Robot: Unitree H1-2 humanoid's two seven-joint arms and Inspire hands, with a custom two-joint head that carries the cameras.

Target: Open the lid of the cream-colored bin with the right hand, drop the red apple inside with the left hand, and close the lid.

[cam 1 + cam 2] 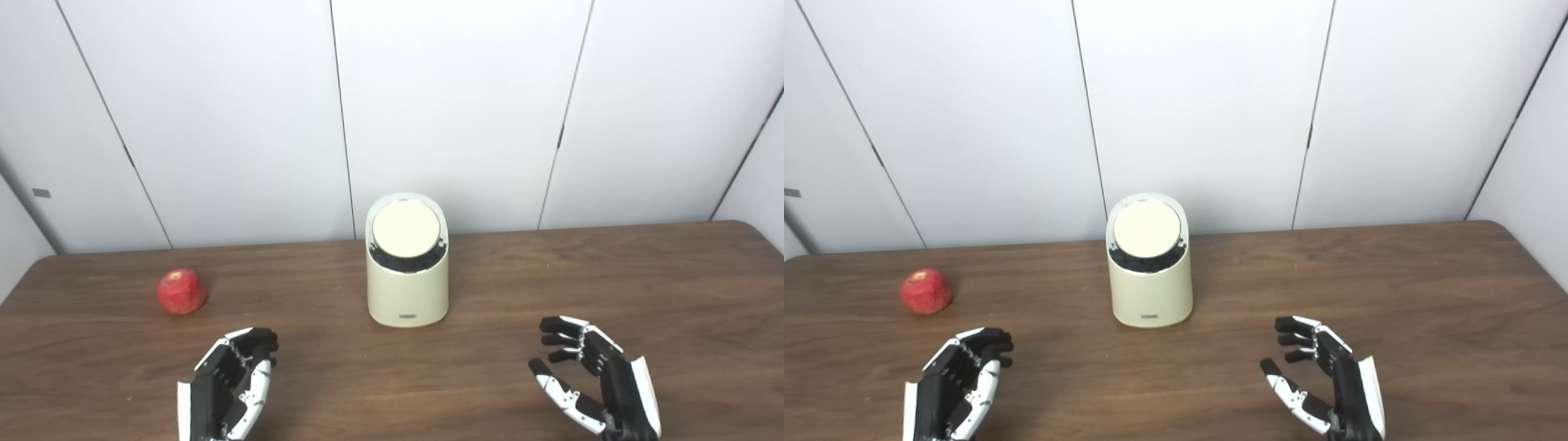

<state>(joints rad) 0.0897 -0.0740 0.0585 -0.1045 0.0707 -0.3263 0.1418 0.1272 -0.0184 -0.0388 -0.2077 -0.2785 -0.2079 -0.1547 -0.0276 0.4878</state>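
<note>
The cream-colored bin (407,288) stands upright at the table's middle, its round lid (406,228) down on a slanted top. A red apple (181,291) lies on the table to the bin's left. My left hand (229,383) hovers near the front edge, below and right of the apple, fingers curled loosely and holding nothing. On the other side my right hand (591,376) hangs in front of and to the right of the bin, fingers and thumb spread apart and empty. Neither hand touches anything.
The brown wooden table (612,282) runs the full width, with rounded far corners. White wall panels (453,110) rise right behind its back edge, close to the bin.
</note>
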